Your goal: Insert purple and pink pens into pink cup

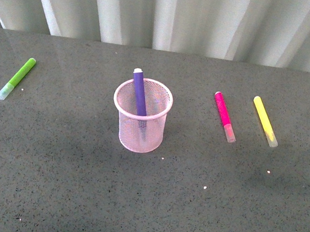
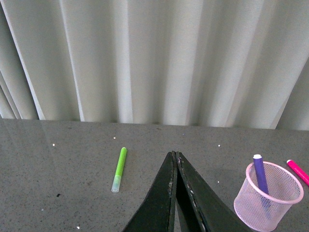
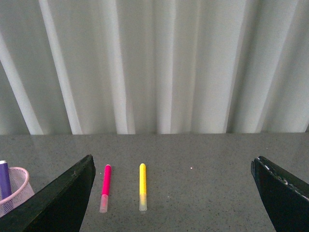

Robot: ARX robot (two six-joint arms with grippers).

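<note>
While purple pen [image 1: 139, 92] stands near-upright in pink cup [image 1: 125, 132], left gripper [image 2: 174, 154] sits closed, right gripper [image 3: 174, 162] agape, both empty.

No writing, brand, number or sign can be read in any view. The purple pen [image 1: 139, 89], the pink pen [image 1: 223, 113] and the pink cup [image 1: 155, 128] show plain colour only.

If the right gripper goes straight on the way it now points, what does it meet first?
The right gripper would likely pass over bare table, then meet the curtain; the yellow pen lies beside that line. Depth is unclear.
</note>
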